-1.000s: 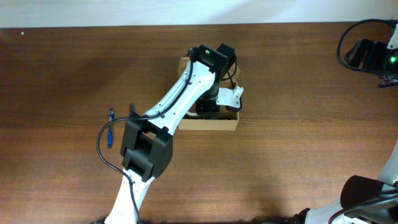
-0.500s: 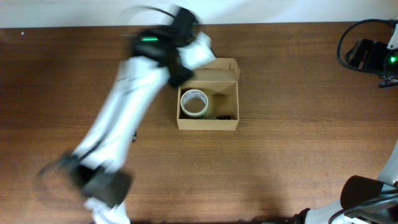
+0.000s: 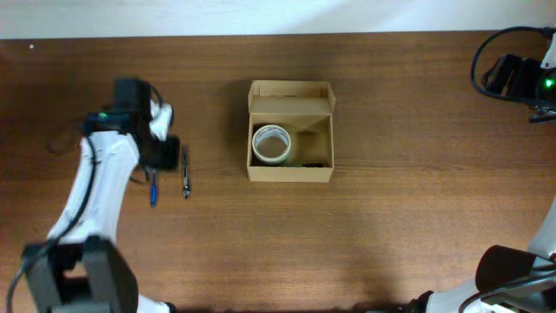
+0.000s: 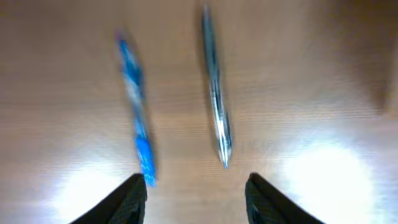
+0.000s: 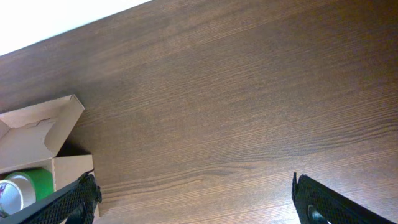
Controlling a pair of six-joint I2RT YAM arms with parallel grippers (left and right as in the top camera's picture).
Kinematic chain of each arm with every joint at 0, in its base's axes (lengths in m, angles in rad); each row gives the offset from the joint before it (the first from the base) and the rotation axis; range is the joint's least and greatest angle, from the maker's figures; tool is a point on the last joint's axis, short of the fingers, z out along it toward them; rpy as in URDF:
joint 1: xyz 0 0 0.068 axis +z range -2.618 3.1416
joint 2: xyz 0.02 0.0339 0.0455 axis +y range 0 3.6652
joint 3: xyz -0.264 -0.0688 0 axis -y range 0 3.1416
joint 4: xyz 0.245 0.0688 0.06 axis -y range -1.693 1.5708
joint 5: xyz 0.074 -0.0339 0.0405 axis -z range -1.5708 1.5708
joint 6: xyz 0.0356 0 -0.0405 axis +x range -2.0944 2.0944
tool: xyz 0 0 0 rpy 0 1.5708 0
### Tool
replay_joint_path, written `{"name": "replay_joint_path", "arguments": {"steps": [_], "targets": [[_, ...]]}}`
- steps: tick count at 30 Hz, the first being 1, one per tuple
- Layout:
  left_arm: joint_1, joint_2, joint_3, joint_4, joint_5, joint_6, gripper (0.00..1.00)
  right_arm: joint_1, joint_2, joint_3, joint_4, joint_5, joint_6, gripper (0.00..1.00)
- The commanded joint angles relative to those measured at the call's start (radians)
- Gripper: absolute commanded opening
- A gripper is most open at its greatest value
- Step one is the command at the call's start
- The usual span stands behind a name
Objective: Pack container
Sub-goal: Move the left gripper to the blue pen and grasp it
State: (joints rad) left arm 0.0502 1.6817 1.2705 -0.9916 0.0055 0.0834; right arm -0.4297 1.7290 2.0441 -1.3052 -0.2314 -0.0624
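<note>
One container (image 3: 291, 173) sits just above the middle of the overhead frame, its lid flap (image 3: 291, 90) thrown back toward the top edge and its mouth open upward. A tape roll (image 3: 271, 143) lies flat in its left half. There is something small and dark in the lower right corner, too small to name.

Out to the left of it, well apart on the bare table (image 3: 391, 217), two pens lie side by side — a silver pen (image 3: 185, 171) nearer the box and a blue pen (image 3: 153, 191) beyond it. Both long axes run up and down the frame, nearly parallel.

The left gripper (image 4: 198, 196) hangs over that pair. In its wrist view the fingers stand wide apart at the bottom edge with nothing between them. The silver pen runs straight up the frame from the gap, while the blue pen's near end sits just above the left-hand fingertip. Both pens lie crosswise to the closing direction, so I judge the silver one better lined up for a pinch across its barrel, though the view is blurred.

The right gripper (image 5: 196, 202) is also spread wide and empty — it sits in the upper right of the overhead frame, far from the pens, with only the box corner in its wrist view. The left arm is clearly the nearer one for the pick.
</note>
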Motion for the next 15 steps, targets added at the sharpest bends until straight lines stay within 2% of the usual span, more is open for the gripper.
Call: {"name": "replay_joint_path", "arguments": {"steps": [1,15], "targets": [[0.033,0.025,-0.066,0.037,0.041,-0.116,0.55,-0.003,-0.001,0.008,0.0,-0.016,0.0,0.99],[0.113,0.109,-0.09,0.128,0.032,-0.113,0.55,-0.003,-0.001,0.008,0.0,-0.016,0.0,0.99]]}}
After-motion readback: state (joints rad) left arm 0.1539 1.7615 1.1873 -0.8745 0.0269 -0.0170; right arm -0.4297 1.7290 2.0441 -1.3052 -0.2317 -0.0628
